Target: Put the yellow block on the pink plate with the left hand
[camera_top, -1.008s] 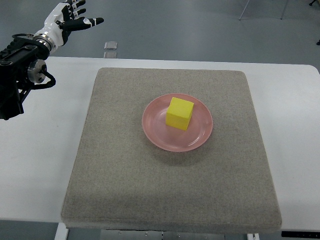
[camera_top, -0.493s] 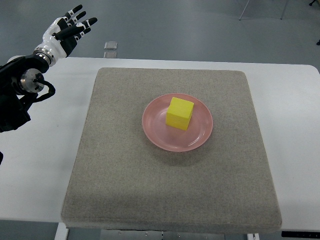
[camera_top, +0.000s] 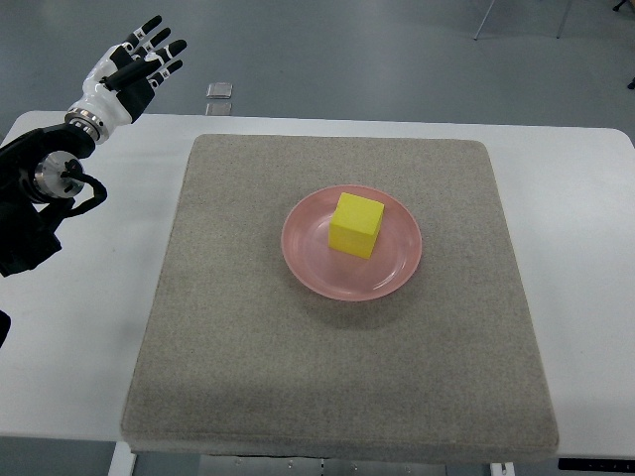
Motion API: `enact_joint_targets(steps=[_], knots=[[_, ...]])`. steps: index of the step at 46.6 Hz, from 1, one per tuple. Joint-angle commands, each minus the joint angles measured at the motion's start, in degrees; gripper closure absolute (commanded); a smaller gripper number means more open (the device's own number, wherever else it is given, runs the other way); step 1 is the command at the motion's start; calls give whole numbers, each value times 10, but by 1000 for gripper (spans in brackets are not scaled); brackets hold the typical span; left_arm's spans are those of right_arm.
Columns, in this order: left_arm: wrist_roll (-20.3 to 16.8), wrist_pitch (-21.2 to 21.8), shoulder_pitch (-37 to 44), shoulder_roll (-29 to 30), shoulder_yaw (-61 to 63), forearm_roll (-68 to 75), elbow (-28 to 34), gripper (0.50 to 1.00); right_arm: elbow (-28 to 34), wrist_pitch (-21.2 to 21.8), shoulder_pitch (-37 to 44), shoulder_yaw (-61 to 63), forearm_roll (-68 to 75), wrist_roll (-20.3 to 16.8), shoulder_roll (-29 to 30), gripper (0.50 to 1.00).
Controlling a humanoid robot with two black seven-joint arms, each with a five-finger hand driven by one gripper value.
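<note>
A yellow block (camera_top: 356,225) rests on the pink plate (camera_top: 397,268), about at the plate's middle. The plate sits near the centre of a grey felt mat (camera_top: 248,347). My left hand (camera_top: 134,66) is far off at the upper left, beyond the table's back-left corner, with its white and black fingers spread and nothing in them. Its black forearm runs down along the left edge. The right arm does not show.
The mat lies on a white table (camera_top: 89,327) whose bare margins show on the left and right. A small clear object (camera_top: 220,89) lies on the floor behind the table's back edge.
My left arm has drawn down and inward along the left edge, and the hand has turned so its fingers point up and to the right. Block and plate have not moved.
</note>
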Motion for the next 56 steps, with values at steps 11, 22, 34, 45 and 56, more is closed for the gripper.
enact_joint_targets(steps=[11,22,34,45,56], knots=[[-1,0,-5,1,-1,2,0,508,0,-1,0,0,0,0,0,576],[-1,0,-16,0,-2,1,0,508,1,0,0,0,0,0,0,576],[-1,0,-17,0,-2,2,0,508,1,0,0,0,0,0,0,576],[-1,13,-17,-6,-2,1,0,508,0,1,0,0,0,1,0,576],[0,16,-19,-6,-2,1,-1,506,1,1,-2,-3,-2,1,0,576]])
